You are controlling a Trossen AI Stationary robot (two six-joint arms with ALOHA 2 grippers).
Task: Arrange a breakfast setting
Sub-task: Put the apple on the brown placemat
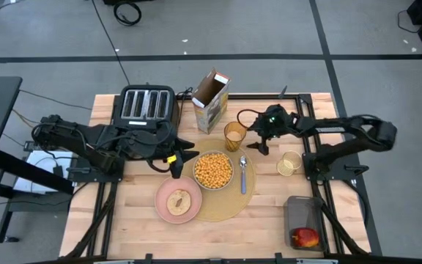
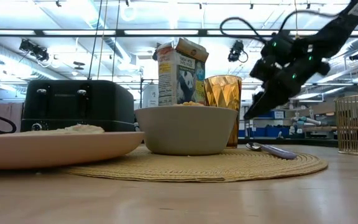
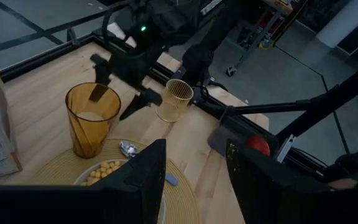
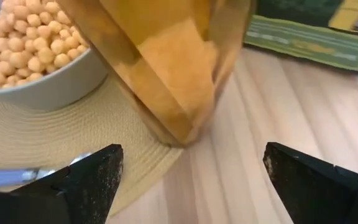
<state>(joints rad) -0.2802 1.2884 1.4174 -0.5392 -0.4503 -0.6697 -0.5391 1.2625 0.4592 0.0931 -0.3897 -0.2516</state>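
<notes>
Round tan placemat (image 1: 222, 202) sits mid-counter, used as landmark. On it: pale grey bowl (image 1: 212, 170) full of yellow cereal balls at centre, metal spoon (image 1: 243, 173) just right of the bowl. Amber cup (image 1: 234, 136) stands upright at the placemat's far edge; the right wrist view shows its base half on the weave, half on wood. Pink plate (image 1: 179, 200) overlaps the placemat's left edge, round bread piece (image 1: 179, 199) on it. Red apple (image 1: 305, 237) is well right of the placemat, inside a dark bin (image 1: 303, 220) at the counter's near right corner.

Right end effector (image 1: 258, 141) hangs just right of the cup, lifted off the surface, fingers spread wide, holding nothing. Left end effector (image 1: 184, 163) is at the placemat's left rim between bowl and plate, fingers parted, empty.

Beyond the placemat's far side: open cereal box (image 1: 211, 100), black toaster (image 1: 146, 105) left of it. A small ribbed, yellow-tinted glass (image 1: 289, 163) stands right of the spoon.

Counter (image 1: 138, 220) is pale wood planks on a black frame; grey floor with dark tape lines around it.

Low view alone shows the room: ceiling strip lights, blue bins, shelving. Left wrist view alone shows the apple through the bin's side. High view best shows the bread's position on the plate.
</notes>
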